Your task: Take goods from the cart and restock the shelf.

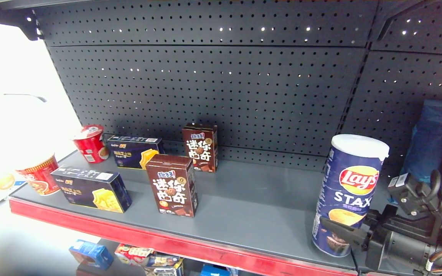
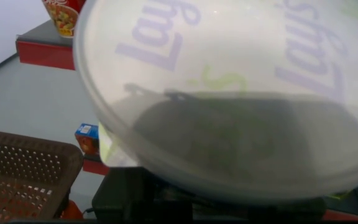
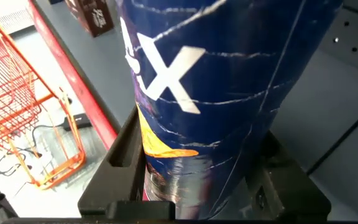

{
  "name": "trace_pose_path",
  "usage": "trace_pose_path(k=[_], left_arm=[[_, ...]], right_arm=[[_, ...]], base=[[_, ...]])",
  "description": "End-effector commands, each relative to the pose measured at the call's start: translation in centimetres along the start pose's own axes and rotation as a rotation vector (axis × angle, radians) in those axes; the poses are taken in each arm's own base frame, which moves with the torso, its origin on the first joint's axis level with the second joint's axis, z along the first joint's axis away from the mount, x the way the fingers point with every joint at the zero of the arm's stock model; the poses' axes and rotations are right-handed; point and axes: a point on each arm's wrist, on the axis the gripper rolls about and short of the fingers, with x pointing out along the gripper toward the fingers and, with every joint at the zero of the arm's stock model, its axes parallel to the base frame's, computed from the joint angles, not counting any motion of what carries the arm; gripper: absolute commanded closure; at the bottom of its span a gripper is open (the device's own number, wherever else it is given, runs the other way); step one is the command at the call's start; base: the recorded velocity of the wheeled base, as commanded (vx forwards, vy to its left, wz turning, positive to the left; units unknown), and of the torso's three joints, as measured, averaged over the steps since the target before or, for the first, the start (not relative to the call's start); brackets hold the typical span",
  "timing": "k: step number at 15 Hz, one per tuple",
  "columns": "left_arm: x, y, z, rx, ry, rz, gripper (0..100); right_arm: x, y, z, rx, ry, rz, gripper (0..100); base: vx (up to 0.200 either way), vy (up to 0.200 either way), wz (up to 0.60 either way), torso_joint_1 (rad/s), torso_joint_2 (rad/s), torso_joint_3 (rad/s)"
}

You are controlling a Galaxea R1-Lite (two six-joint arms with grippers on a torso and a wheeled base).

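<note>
Grey shelf (image 1: 251, 207) decking before a perforated back panel lies under the blue chip can (image 1: 349, 191), held upright near the red front edge. The can is clamped low on its body by the right tool (image 1: 336, 235). Two brown boxes (image 1: 172, 185) are set well to the can's left, dark blue boxes (image 1: 92, 189) and red cups (image 1: 89, 143) beyond them. A blue bag (image 1: 439, 153) is seen near its right. The left tool (image 2: 216, 208) is closed on a Lay's container.

The can (image 1: 349, 191) clasped in the right gripper (image 3: 197, 183) has a glossy printed blue wrap, finely scratched, and a smooth white plastic lid (image 1: 360, 145). Under it the shelf (image 1: 251, 207) is matt grey painted metal. Behind it the perforated back panel (image 1: 205, 84) has the same finish. The boxes (image 1: 172, 186) to the gripper's left seem to be glossy cardboard.
</note>
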Motion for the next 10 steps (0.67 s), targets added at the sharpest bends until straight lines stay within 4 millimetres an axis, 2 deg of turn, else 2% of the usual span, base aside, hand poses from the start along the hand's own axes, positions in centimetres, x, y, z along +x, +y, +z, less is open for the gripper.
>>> trace_pose_path(k=[1,10], left_arm=[[0.0,0.0,0.0,0.000,0.001,0.000,100],[0.0,0.0,0.0,-0.006,0.000,0.014,100]], right_arm=[[1.0,-0.3,-1.3,0.015,0.051,0.002,100],[4.2,-1.3,-2.9,0.004,0.011,-0.013,100]], base=[[0.000,0.000,0.00,0.000,0.00,0.000],[0.000,0.000,0.00,0.000,0.00,0.000]])
